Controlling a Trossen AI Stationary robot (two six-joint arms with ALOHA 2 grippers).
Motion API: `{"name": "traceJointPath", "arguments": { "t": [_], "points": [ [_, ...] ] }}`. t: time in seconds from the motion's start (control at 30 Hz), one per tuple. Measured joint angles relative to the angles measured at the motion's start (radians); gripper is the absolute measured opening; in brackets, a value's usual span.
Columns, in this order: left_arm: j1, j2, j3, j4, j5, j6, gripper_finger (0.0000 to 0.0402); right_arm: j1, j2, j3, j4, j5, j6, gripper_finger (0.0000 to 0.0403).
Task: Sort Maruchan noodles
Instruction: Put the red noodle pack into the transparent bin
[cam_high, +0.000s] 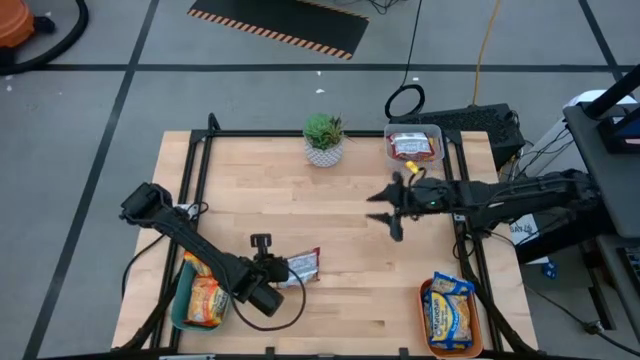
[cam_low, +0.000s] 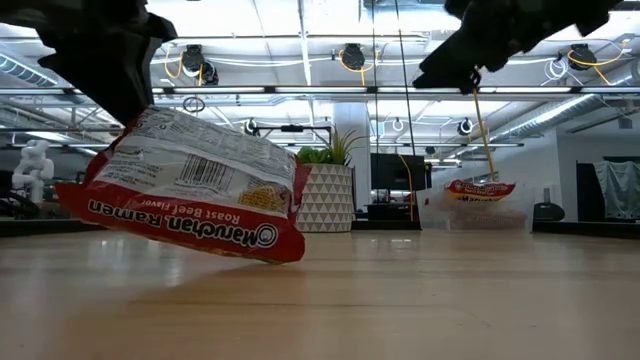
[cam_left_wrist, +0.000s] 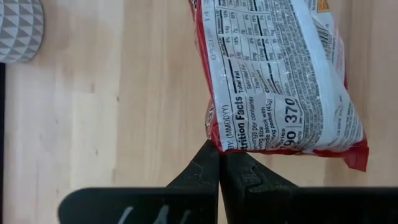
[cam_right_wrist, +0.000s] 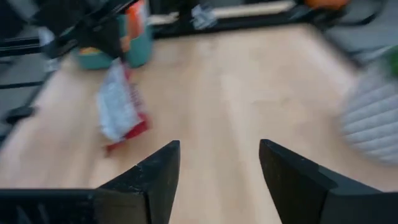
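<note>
The left gripper (cam_high: 283, 270) pinches 1 red noodle packet (cam_high: 303, 265) by its edge and should lift slowly, while the right gripper (cam_high: 388, 208) hangs open.

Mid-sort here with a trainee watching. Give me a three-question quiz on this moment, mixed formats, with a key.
1. True or false: the left gripper is shut on the red ramen packet.
2. Which container holds red packets? A) clear tub B) teal tray C) orange tray
3. Fill in: the right gripper hangs open over the ____.

Key: 1 true; 2 A; 3 table
</note>
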Motion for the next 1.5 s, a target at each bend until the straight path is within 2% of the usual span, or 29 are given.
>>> {"name": "traceJointPath", "arguments": {
  "t": [0.13, 0.27, 0.73, 0.8, 0.93, 1.13, 1.33, 1.5],
  "points": [
    [0.005, 0.000, 0.000, 0.001, -0.012, 0.003, 0.0001, 0.000, 0.114, 0.000, 0.099, -0.126, 0.076, 0.0232],
    [0.006, 0.000, 0.000, 0.001, -0.031, 0.003, 0.0001, 0.000, 0.225, 0.010, 0.200, -0.203, 0.121, 0.0250],
    [0.005, 0.000, 0.000, 0.004, -0.033, 0.017, 0.0000, 0.089, 0.645, 0.299, 0.194, -0.246, 0.151, 0.0261],
    [0.005, 0.001, 0.000, 0.005, -0.033, 0.017, 0.0000, 0.092, 0.685, 0.337, 0.194, -0.280, 0.161, 0.0261],
    [0.005, 0.001, 0.000, 0.010, -0.035, 0.019, 0.0000, 0.092, 0.754, 0.400, 0.198, -0.283, 0.157, 0.0262],
    [0.005, 0.001, 0.000, 0.018, -0.042, 0.022, 0.0000, 0.091, 0.869, 0.484, 0.197, -0.306, 0.137, 0.0287],
    [0.005, 0.001, 0.000, 0.046, -0.048, 0.041, 0.0000, 0.092, 0.924, 0.528, 0.198, -0.345, 0.118, 0.0296],
    [0.005, 0.001, 0.001, 0.072, -0.057, 0.071, 0.0000, 0.091, 0.957, 0.534, 0.202, -0.440, 0.116, 0.0289]
  ]
}}
